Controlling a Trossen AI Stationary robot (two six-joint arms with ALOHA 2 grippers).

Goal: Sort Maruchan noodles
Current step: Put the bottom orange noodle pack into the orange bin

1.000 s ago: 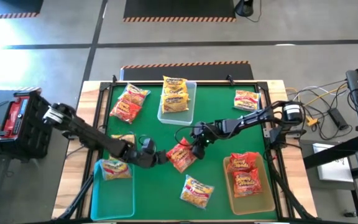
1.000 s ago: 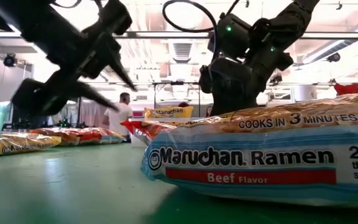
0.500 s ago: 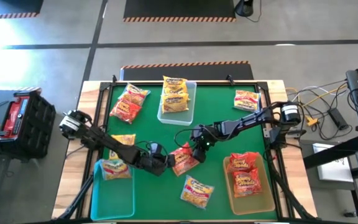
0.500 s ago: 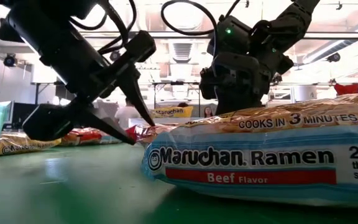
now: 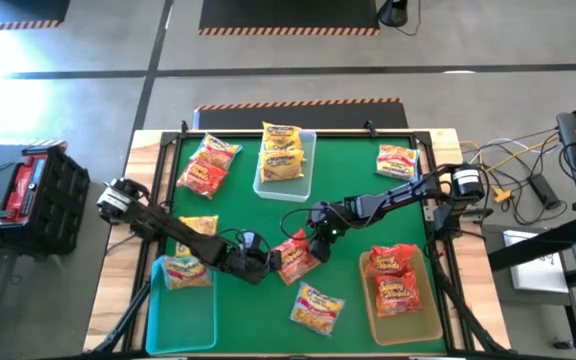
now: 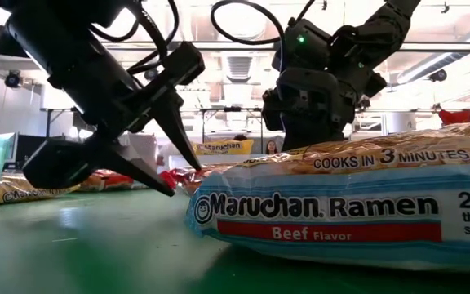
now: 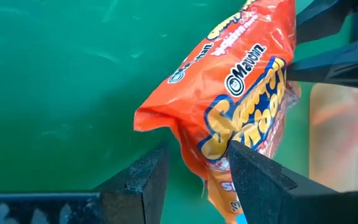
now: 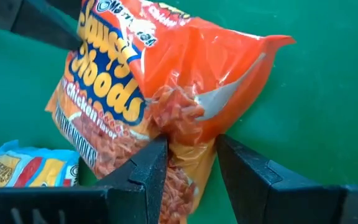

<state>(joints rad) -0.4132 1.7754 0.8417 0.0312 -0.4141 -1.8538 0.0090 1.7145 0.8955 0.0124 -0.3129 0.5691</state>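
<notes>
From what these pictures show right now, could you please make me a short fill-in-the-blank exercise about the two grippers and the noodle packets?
1. The left gripper and the right gripper meet at the same ____ noodle packet.
2. That packet lies on the ____ mat, outside every bin.
3. The bin near the right arm holds only ____ packets.
4. The label on the closest packet in the low view names the flavor ____.

Missing words: red; green; red; Beef

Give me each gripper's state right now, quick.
Left gripper: open, its fingers either side of one end of the red noodle packet, not clamped.
Right gripper: part open, its fingers either side of the same packet's other end.
</notes>
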